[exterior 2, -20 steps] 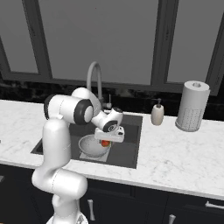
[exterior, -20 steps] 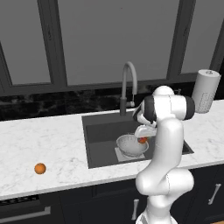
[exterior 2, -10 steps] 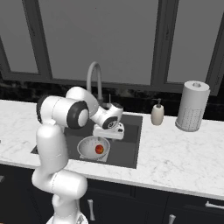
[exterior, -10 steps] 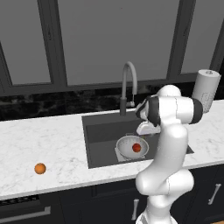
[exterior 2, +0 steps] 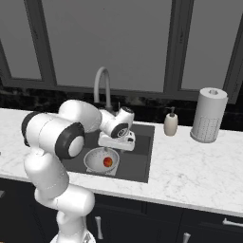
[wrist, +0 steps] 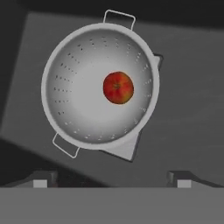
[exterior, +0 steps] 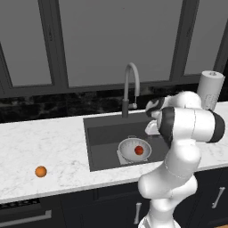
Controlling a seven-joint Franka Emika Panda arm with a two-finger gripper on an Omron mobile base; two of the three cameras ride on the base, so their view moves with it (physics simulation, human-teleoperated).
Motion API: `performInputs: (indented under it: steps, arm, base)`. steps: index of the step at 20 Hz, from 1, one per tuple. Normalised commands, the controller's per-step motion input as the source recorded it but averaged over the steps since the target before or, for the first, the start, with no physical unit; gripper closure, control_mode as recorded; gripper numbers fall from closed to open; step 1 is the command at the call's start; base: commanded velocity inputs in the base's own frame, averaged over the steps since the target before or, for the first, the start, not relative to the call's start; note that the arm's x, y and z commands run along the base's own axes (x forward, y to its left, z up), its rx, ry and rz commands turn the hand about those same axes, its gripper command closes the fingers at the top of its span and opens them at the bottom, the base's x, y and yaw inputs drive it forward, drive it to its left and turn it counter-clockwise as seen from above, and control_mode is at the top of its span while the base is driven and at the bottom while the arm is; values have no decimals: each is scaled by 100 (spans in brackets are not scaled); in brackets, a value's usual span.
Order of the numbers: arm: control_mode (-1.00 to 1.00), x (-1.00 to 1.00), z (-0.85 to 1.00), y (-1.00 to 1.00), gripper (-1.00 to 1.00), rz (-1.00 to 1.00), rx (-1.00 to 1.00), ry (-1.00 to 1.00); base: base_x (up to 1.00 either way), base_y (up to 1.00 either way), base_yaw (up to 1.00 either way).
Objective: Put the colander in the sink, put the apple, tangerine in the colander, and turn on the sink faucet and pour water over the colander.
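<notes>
The silver colander (wrist: 78, 100) stands in the dark sink (exterior: 102, 138) on the lighter plate. The red apple (wrist: 118, 87) lies inside the bowl, right of its middle; it is also visible as the apple (exterior: 139, 150) and the apple (exterior 2: 107, 162) from the base. My gripper (wrist: 111, 179) hangs open above the colander (exterior 2: 97, 156), its fingertips wide apart with nothing between them; from the right base it is the gripper (exterior 2: 116, 141) over the basin. The orange tangerine (exterior: 41, 171) rests on the marble counter far left of the sink. The grey gooseneck faucet (exterior: 129, 87) rises behind the basin.
A white paper-towel cylinder (exterior 2: 208, 114) and a soap dispenser (exterior 2: 170, 124) stand on the counter right of the sink (exterior 2: 137, 163). Dark windows and a black backsplash close off the back. My own arm bends over the sink's right front corner.
The apple has left the gripper and now lies in the colander. The gripper has opened and lifted up and back from the bowl.
</notes>
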Motion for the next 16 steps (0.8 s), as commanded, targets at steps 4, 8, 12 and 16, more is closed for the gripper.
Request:
performInputs:
  steps: [4, 8, 12, 16]
  arm:
    - [-100, -82, 69, -5, -100, -7, 0, 0]
    - [-100, -84, 77, 0, -100, -6, 0, 0]
    - [-100, -80, 88, 1, -100, -5, 0, 0]
    - [-100, -76, 79, 29, -100, -4, 0, 1]
  base:
    - [0, 0, 0]
    - [0, 0, 0]
    - [0, 0, 0]
    - [0, 0, 0]
